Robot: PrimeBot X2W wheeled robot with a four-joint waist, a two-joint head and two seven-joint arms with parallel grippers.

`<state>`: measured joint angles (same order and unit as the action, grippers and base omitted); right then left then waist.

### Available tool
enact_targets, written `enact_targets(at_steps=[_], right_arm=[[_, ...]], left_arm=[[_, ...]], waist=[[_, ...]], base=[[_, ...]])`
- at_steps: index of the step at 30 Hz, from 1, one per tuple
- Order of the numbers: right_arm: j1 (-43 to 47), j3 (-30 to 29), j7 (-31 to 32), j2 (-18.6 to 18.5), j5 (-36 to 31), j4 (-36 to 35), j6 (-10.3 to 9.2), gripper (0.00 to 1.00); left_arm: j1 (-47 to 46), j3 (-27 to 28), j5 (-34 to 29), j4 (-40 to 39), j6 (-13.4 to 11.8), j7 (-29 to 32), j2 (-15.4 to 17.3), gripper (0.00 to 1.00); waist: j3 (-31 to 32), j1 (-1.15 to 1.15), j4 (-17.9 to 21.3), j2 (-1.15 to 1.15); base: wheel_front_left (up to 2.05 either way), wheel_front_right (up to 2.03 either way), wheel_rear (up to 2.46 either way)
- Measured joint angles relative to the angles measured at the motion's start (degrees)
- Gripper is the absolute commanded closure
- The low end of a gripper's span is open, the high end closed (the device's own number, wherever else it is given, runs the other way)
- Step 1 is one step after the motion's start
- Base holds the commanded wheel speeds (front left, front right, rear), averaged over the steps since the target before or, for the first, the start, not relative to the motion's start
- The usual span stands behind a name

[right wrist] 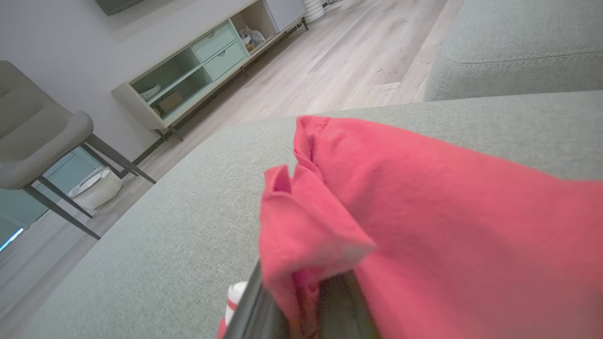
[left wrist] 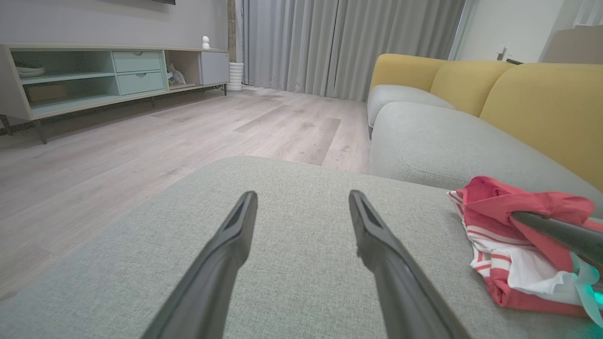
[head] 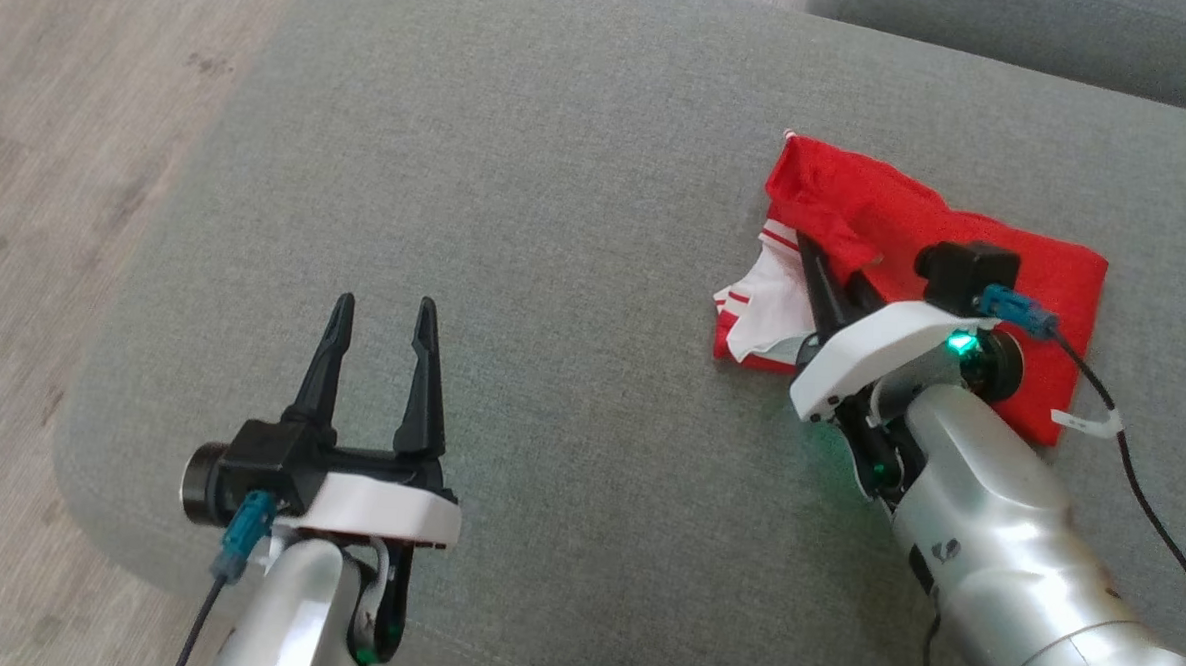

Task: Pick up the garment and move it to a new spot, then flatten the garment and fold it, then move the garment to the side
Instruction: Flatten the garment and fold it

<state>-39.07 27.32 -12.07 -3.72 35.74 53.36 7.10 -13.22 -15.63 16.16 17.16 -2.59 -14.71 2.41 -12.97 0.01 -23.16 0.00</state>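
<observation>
The garment (head: pixel 957 239) is red with white striped parts, lying folded in a bunch on the right of the grey cushion (head: pixel 558 221). My right gripper (head: pixel 831 263) is shut on a raised red fold at the garment's left side, and the fabric drapes over its fingertips. The right wrist view has that red fold (right wrist: pixel 424 202) covering the fingers (right wrist: pixel 247 310). My left gripper (head: pixel 384 309) stands open over bare cushion at the lower left, well away from the garment. From the left wrist, the gripper (left wrist: pixel 301 195) holds nothing and the garment (left wrist: pixel 499 207) lies to its right.
Wooden floor (head: pixel 60 150) runs past the cushion's left edge. A grey sofa with yellow backs (left wrist: pixel 518 94) stands behind the cushion. A low cabinet (left wrist: pixel 94 75), a chair (right wrist: pixel 37 136) and a basket (right wrist: pixel 96 188) stand farther off across the floor.
</observation>
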Motion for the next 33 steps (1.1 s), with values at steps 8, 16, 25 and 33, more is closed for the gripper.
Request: enact_targets(at_steps=[8, 16, 25, 33], right_arm=[[0.5, 13.0, 1.5, -0.4, 7.5, -4.9, 0.00, 0.00], [0.5, 17.5, 0.3, -0.1, 10.7, -9.9, 0.00, 0.00], [-0.4, -5.8, -2.2, -1.8, -8.5, -9.8, 0.00, 0.00], [15.8, -21.6, -2.5, -2.5, -23.9, -25.7, 0.00, 0.00]], left_arm=[[0.0, -0.2, 0.1, 0.7, -0.4, 0.0, 0.0, 0.00], [0.1, 2.4, -0.8, 1.0, -0.1, 0.0, 0.0, 0.00], [0.8, 4.1, -1.2, -0.7, 0.7, 0.0, 0.0, 0.00], [2.2, 4.8, -1.2, -1.1, 0.6, 0.0, 0.0, 0.00]], waist=[[1.6, 0.00, 0.3, 0.00], [3.6, 0.00, 4.0, 0.00], [5.8, -0.01, 10.4, 0.00], [7.1, -0.01, 14.8, 0.00]], base=[[0.00, 0.00, 0.00], [0.00, 0.00, 0.00], [0.00, 0.00, 0.00], [0.00, 0.00, 0.00]])
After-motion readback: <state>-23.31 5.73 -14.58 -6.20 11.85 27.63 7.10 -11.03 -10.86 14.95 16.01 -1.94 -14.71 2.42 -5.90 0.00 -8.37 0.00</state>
